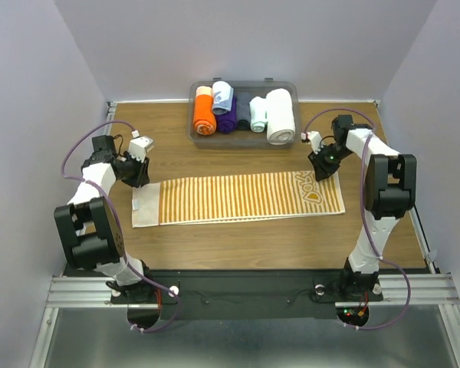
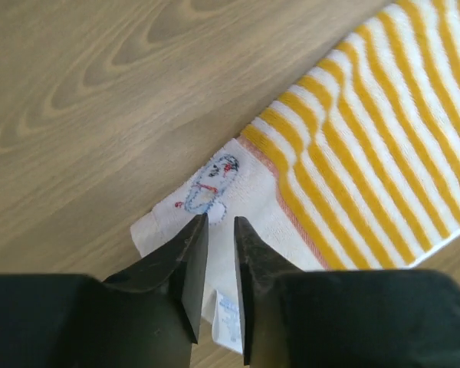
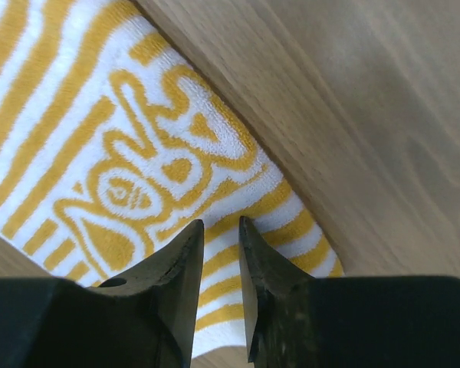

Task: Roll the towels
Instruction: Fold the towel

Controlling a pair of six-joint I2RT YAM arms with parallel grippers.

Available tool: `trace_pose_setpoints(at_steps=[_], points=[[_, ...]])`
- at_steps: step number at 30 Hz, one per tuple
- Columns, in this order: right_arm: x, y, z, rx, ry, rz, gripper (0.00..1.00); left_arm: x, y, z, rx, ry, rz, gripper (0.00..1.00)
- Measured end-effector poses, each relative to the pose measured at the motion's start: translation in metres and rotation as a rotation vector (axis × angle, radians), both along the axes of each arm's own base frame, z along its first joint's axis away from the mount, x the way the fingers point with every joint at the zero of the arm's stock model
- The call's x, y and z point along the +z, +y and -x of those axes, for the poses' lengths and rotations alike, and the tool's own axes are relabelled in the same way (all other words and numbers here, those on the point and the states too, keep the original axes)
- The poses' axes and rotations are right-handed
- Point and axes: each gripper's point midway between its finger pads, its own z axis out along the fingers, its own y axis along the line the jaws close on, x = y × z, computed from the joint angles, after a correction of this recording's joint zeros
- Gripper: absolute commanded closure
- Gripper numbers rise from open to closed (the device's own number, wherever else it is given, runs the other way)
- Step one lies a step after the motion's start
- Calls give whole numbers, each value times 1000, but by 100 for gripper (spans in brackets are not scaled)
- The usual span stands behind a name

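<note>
The left gripper (image 1: 138, 175) hangs over the wooden table (image 1: 238, 238) with its two black fingers a narrow gap apart and nothing between them. Just below its tips lies the plain white end of a long terry-cloth striped towel (image 1: 230, 198), yellow-orange and white, spread flat. In the left wrist view the left gripper (image 2: 219, 222) points at that white end, where a small blue-and-red stitched figure (image 2: 215, 184) sits just ahead of the fingertips. A little white care label (image 2: 228, 314) shows beneath the gap between the fingers. The stripes of the towel (image 2: 368, 138) run away to the gripper's right.

The right gripper (image 1: 320, 172) stands over the opposite end of the same towel, at its far corner. Its fingers are likewise slightly parted and hold nothing. In the right wrist view the right gripper (image 3: 220, 224) hovers above the towel (image 3: 77, 115), with curly yellow lettering (image 3: 146, 176) on white just ahead of and left of the tips. Bare wood lies to its right.

Beyond both grippers, at the far side of the table, sits a clear plastic bin (image 1: 245, 83) of rolled cloths. A pale blue towel roll (image 1: 222, 96) rests on top of a plain orange roll (image 1: 204, 115) and a purple roll (image 1: 228, 119). A thick white roll (image 1: 280, 115) lies at the bin's right end — well apart from either gripper.
</note>
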Motion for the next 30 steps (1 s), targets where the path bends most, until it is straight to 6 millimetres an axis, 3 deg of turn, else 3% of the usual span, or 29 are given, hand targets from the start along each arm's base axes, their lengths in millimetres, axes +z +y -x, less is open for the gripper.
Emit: trace_pose_setpoints(at_steps=[4,9,16,20,24,30], points=[[-20,-4,9,-22,47,22,70,-26,4,-8,75,62,34,82],[-22,-6,7,-37,40,32,71,-32,6,-11,133,65,46,86],[-23,-9,4,-49,30,49,71,-36,30,-31,252,8,-23,83],[-23,-10,4,-54,31,55,71,-41,38,-34,262,22,-27,75],[-21,-9,5,-67,32,48,71,-21,30,-30,182,-3,11,72],[-5,-8,6,-81,-7,43,70,33,6,-19,84,-90,52,86]])
